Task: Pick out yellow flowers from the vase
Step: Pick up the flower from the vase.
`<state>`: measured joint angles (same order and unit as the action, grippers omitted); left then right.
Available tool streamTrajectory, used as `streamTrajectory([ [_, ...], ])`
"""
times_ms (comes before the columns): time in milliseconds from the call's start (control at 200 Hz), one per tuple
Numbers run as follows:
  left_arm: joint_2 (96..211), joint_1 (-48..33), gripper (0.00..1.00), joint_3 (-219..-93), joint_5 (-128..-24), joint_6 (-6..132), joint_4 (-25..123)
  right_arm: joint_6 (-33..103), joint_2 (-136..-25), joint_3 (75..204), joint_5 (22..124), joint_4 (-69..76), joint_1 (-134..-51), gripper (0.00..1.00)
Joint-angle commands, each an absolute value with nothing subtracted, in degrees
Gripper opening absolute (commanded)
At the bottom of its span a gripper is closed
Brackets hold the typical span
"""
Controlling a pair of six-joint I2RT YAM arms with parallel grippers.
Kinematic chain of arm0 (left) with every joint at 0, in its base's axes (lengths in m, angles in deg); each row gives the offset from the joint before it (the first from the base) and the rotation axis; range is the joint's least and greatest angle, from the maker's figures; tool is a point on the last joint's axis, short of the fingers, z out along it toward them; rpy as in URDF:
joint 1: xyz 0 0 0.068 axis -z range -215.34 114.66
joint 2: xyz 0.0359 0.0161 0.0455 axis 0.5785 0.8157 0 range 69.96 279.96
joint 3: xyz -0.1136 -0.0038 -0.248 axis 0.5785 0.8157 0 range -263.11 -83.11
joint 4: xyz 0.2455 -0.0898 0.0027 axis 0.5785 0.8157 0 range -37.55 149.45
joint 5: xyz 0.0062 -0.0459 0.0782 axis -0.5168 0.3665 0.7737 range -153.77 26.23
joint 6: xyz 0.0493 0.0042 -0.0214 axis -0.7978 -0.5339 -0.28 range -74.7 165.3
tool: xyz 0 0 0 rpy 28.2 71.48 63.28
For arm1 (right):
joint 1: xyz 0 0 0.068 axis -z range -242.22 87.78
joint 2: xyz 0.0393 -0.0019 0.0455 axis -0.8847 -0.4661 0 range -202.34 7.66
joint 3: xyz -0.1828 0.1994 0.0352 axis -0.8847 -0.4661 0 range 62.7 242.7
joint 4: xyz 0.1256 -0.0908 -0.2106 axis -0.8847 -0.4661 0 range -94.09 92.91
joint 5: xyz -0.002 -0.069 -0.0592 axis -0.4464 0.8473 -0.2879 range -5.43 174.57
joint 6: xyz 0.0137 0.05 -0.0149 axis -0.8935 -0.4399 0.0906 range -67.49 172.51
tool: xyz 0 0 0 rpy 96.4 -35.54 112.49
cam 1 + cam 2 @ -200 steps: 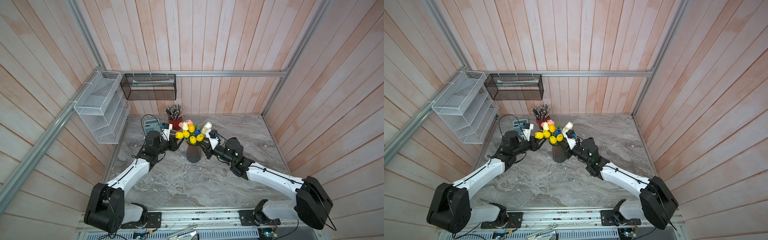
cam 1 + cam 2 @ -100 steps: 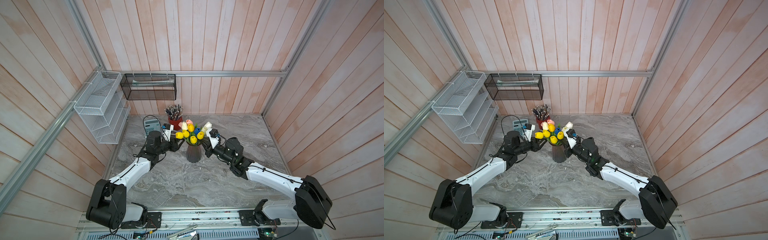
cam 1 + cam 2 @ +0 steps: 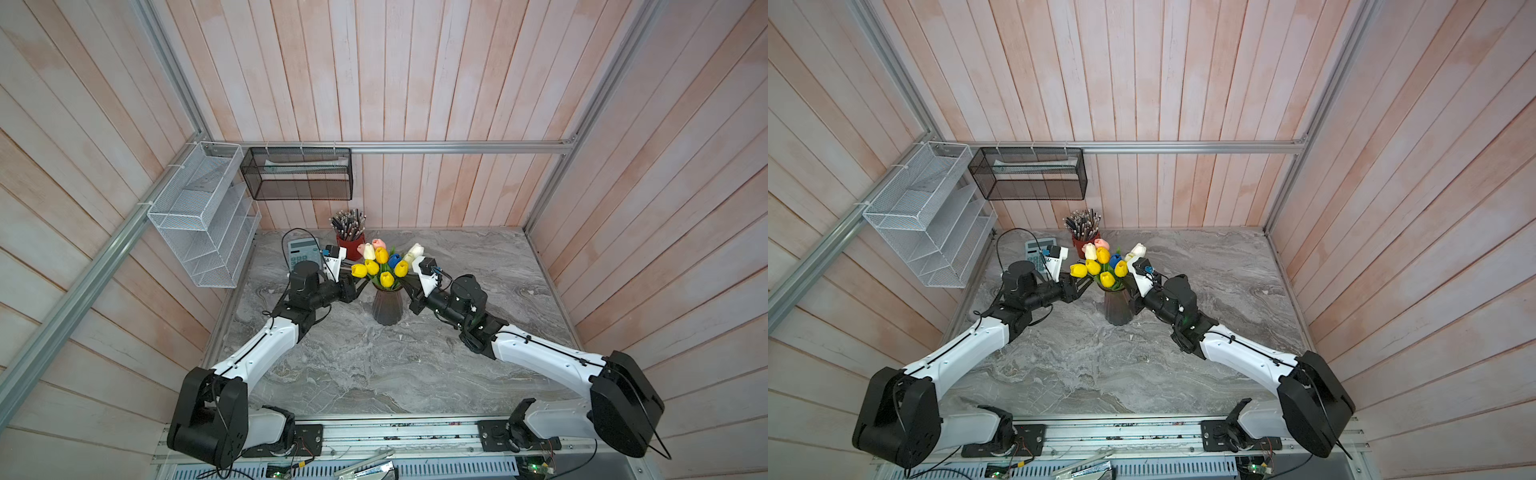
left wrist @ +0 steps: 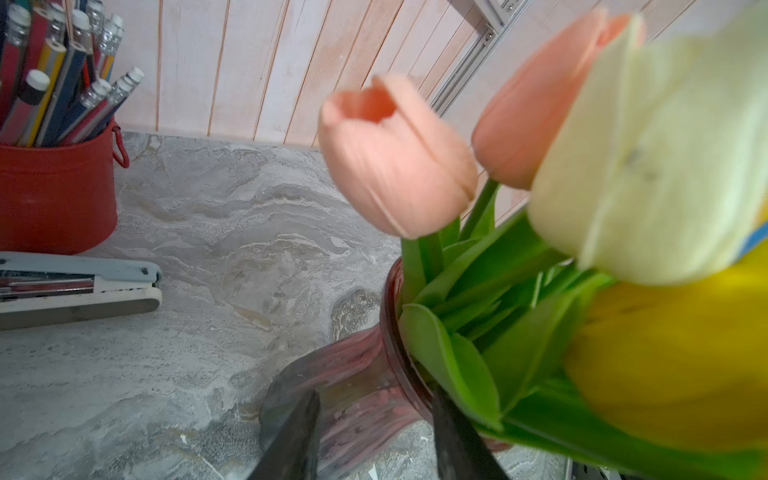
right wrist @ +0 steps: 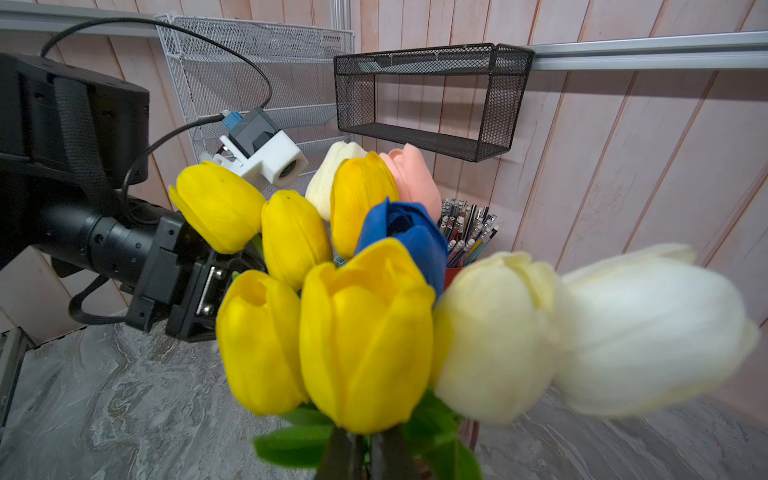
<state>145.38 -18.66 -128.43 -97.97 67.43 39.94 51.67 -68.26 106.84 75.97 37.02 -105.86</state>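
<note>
Nearest to the robot's base is the grey marble-patterned tabletop (image 3: pixel 374 374), and both white-and-black arms reach over it towards the middle. There the dark grey ribbed translucent vase (image 3: pixel 386 309) stands upright between the two grippers. The left gripper (image 4: pixel 372 399) has its jaws about half apart, with one dark finger on each side of the vase's narrow neck and lying against it, so it seems to hold the vase there. The right gripper (image 5: pixel 365 455) is on the other side of the vase. Its jaws are nearly together and pinch a thin green stem (image 5: pixel 365 446) directly under the closest yellow head, though I cannot tell for sure whether the stem belongs to that head. The yellow flowers (image 3: pixel 387 279), five artificial tulips with closed egg-shaped heads, are all in the vase, and their heads are bunched above the rim in both top views. Among them stand one blue tulip (image 5: pixel 407 237), cream-white tulips (image 5: pixel 494 332) and pink tulips (image 4: pixel 395 158). Behind the vase a grey-and-white stapler (image 4: pixel 79 286) lies on the table just beside a red round cup full of pencils (image 3: pixel 350 248), and a grey calculator (image 3: pixel 302 253) lies near the cup. On the wooden walls behind hang a white wire-mesh shelf (image 3: pixel 199 224) and a black mesh basket (image 3: pixel 299 174).
</note>
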Motion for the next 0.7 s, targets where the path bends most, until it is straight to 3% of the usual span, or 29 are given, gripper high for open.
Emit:
streamTrajectory([
  [0,144.8,-18.3,0.45,-130.2,-99.0,67.1,38.9,51.9,-68.0,108.8,76.6,38.0,-106.3,0.0],
  [695,147.9,-18.3,0.45,-131.2,-101.0,67.7,38.3,53.2,-58.4,106.3,78.4,37.4,-106.2,0.0],
])
